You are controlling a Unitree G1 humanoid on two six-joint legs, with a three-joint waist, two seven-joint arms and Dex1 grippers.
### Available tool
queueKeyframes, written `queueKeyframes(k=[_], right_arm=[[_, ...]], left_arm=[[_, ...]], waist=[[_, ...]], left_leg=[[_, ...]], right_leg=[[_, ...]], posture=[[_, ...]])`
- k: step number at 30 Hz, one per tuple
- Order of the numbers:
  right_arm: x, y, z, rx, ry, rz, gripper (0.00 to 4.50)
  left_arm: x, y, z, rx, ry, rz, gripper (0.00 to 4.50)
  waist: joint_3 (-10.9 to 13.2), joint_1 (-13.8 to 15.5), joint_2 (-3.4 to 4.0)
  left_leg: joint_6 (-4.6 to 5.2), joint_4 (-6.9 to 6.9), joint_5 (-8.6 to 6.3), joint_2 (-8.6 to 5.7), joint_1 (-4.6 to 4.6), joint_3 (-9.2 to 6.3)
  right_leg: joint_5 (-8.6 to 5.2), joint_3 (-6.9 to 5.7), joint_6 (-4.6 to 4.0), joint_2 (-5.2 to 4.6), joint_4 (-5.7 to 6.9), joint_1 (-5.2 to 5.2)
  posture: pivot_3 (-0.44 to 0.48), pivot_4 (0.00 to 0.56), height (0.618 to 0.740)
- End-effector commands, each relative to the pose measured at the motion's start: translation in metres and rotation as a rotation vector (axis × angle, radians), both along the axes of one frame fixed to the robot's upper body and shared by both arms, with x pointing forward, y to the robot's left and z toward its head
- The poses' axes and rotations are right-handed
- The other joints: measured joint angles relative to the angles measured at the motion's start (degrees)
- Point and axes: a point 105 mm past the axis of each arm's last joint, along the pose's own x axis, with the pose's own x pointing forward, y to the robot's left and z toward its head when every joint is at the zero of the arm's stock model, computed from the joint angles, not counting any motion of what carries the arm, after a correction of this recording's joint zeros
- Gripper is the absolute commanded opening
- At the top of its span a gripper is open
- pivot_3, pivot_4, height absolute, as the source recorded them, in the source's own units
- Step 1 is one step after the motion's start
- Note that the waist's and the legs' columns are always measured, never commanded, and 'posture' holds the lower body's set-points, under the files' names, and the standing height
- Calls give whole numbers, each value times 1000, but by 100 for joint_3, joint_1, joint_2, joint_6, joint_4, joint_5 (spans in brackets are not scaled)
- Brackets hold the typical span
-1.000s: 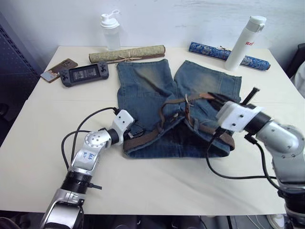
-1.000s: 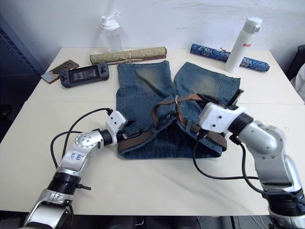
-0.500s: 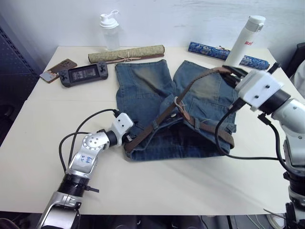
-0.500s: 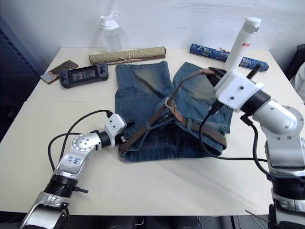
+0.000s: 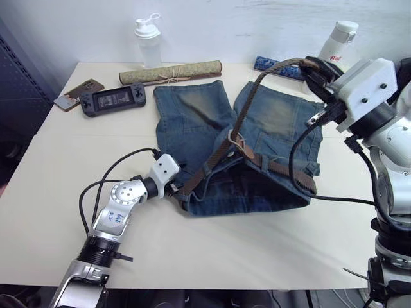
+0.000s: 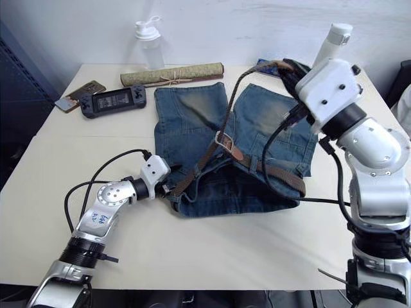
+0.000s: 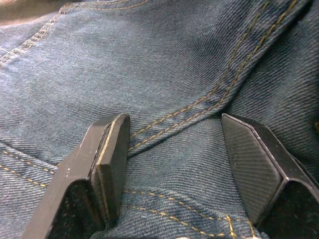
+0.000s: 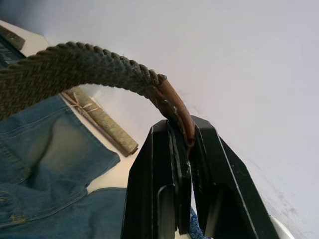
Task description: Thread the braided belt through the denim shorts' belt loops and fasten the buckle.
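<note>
The denim shorts (image 5: 205,122) lie flat mid-table, waistband toward me. The braided belt (image 5: 247,106) climbs taut from the waistband's left corner, past the silver buckle (image 5: 235,138), to my right gripper (image 5: 313,66). That gripper is raised above the far right leg, shut on the belt's brown leather tip (image 8: 174,107). A second stretch of belt (image 5: 289,173) lies along the right of the waistband. A belt loop (image 5: 207,169) seems to cross the strap low down. My left gripper (image 7: 182,164) stands open on the denim (image 7: 164,64) at the waistband's left corner (image 5: 183,192).
Along the far edge stand a shaker bottle (image 5: 148,42), a rolled tan mat (image 5: 170,72), a blue patterned roll (image 5: 276,64) and a white flask (image 5: 337,42). A game console (image 5: 113,99) and a phone (image 5: 79,92) lie far left. Black cables hang from both wrists.
My right gripper has risen with the belt tip, drawing the strap taut. The waistband has slid a little right. The left gripper stays at the corner.
</note>
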Motion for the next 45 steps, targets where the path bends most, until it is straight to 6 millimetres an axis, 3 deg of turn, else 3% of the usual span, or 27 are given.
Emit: queueKeyframes(k=[1, 5, 9, 12, 16, 19, 23, 25, 30, 39, 45], right_arm=[[-9, 9, 4, -30, -49, 21, 0], [-8, 16, -11, -73, -12, 34, 0], [-6, 21, -26, -106, 23, 45, 0], [-6, 24, -35, -135, 40, 53, 0], [-6, 29, -52, -201, 69, 73, 0], [-6, 35, -61, -236, 81, 88, 0], [-5, 43, -70, -292, 94, 101, 0], [-4, 45, -74, -322, 95, 92, 0], [-3, 52, -79, -411, 60, 72, 0], [-3, 59, -86, -468, 35, 65, 0], [-3, 60, -87, -496, 17, 55, 0]], left_arm=[[-6, 8, 1, -32, 16, 22, 3219], [-14, 16, 15, -78, -9, 37, 3219], [-29, 24, 35, -159, -34, 32, 4324], [-50, 24, 51, -335, 44, -2, 4434], [-105, 4, 46, -430, 283, -235, 4434], [-121, -15, 43, -370, 312, -314, 4434], [-88, -35, 71, -483, 129, -162, 4434], [-73, -38, 79, -454, 45, -65, 4434], [-65, -40, 97, -287, -252, 69, 4434], [-58, -49, 105, -226, -352, 44, 4434], [-53, -56, 113, -309, -307, 49, 4434]], waist=[[0, -32, 0], [0, -91, 0], [1, -126, 1], [2, -132, 2], [4, -136, 5], [6, -98, 8], [3, -18, 1], [2, 0, -1], [2, -23, 0], [2, 19, 0], [2, 17, -1]], left_leg=[[0, -1, 0, 1, 0, 1], [0, -7, 0, 3, -2, 2], [0, -7, 0, 4, -6, 2], [-2, -6, -1, 7, -5, 2], [-7, -7, -6, 10, -2, -2], [-8, 2, -6, 10, -2, -3], [-6, 6, -5, 2, 1, -7], [-6, 4, -6, 5, 1, -8], [-7, -8, -5, 8, 2, 14], [-5, -2, -6, 8, 1, 14], [-5, 1, -7, 9, 1, 14]], right_leg=[[0, 1, 0, 0, 0, -1], [0, -1, 0, 1, -4, -4], [0, 0, 0, -1, -6, -6], [0, 2, 0, -8, -6, -6], [0, 8, 0, -25, -18, 3], [-2, 9, -4, -16, -32, 2], [0, 14, -5, -3, -34, 12], [0, 12, -5, 0, -38, 11], [0, 10, -5, 12, -41, 1], [0, 11, -5, 5, -44, 1], [0, 9, -5, 7, -40, 0]], posture=[[0, 150, 717], [0, 150, 717], [0, 150, 717], [0, 150, 717], [0, 150, 717], [0, 150, 717], [0, 150, 717], [0, 150, 717], [0, 150, 717], [0, 150, 717], [0, 150, 717]])
